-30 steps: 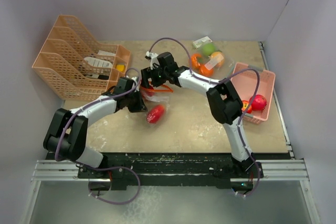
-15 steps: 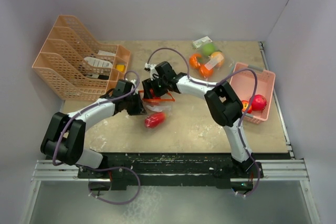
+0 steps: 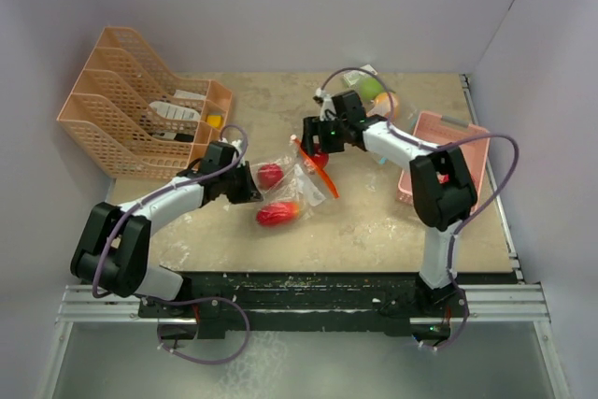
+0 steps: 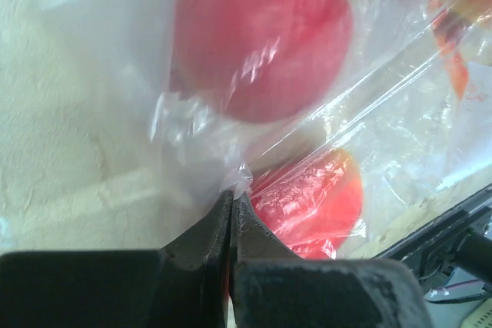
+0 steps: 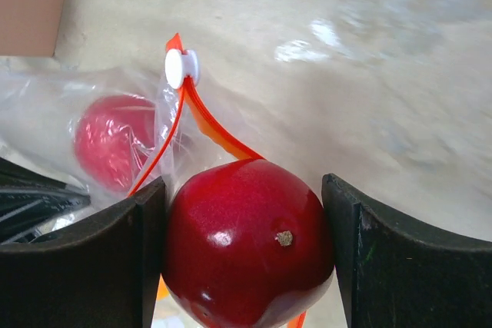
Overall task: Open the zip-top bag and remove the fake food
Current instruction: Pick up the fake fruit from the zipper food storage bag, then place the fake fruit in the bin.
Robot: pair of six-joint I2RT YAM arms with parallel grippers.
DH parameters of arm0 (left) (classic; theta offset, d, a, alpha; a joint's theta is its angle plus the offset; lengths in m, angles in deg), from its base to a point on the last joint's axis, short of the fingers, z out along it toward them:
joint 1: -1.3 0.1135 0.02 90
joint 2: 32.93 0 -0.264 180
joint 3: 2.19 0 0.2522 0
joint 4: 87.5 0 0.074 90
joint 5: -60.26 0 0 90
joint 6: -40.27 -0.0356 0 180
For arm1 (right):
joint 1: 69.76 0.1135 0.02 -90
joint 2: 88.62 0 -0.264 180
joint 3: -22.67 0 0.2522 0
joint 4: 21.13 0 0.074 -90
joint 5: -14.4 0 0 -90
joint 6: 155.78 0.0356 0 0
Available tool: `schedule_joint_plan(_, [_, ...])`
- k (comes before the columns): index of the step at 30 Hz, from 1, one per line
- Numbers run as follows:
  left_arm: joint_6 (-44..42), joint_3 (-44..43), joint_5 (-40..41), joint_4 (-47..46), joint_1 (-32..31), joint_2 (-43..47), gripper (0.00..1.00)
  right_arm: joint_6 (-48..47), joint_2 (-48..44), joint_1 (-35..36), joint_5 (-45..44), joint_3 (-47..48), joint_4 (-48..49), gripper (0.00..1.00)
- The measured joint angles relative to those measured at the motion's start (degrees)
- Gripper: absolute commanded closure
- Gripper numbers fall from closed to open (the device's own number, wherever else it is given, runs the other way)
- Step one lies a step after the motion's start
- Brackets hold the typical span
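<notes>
Plastic of the zip-top bag [image 3: 301, 186], halfway between the table's [image 3: 374, 231] side edges with two red fruits [image 3: 271, 175] inside, is pinched in the closed left gripper [image 4: 232, 203], while the right gripper [image 5: 244, 193] clamps a red apple [image 5: 246, 255].

No readable text or labels anywhere

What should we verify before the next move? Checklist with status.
1. Right gripper hold on the red apple: ok, seated between both fingers.
2. Apple free of the orange zip strip: cannot tell, the strip runs behind it.
3. Left gripper pinch on the bag: ok, jaws shut on film.
4. Bag emptied: not ok, upper bagged apple and lower bagged mango are inside.
5. Pink basket free for a drop: cannot tell, the right arm covers much of it.
</notes>
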Motion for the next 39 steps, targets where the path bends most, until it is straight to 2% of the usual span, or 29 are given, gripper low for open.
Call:
schedule_joint_plan(3, [0.3,0.1,-0.7,-3.3,0.0,0.1,1.00,0.5,-3.6,-4.5,1.7,-3.3,-0.1,0.43])
schedule_joint_plan(7, [0.3,0.1,-1.0,-4.4,0.0,0.1,1.00,0.4,-6.9,-7.6,3.1,-7.8,-0.1,0.39])
schedule_joint_plan(20, [0.2,-1.3,-1.0,-1.6,0.0,-2.1,1.00,-2.8,-11.0,-8.3,8.6,-11.2,-1.5,0.41])
schedule_joint_plan(26, [0.2,-1.4,-1.0,-1.2,0.0,-2.2,1.00,-3.1,-16.9,-9.7,8.3,-11.7,-4.8,0.43])
schedule_joint_plan(30, [0.2,-1.5,-1.1,-1.2,0.0,-2.4,1.00,-2.3,-22.8,-14.7,7.2,-11.7,-5.2,0.43])
schedule_joint_plan(39, [0.2,-1.5,-1.1,-1.2,0.0,-2.3,1.00,5.0,-32.7,-32.3,-0.2,-16.2,-3.0,0.43])
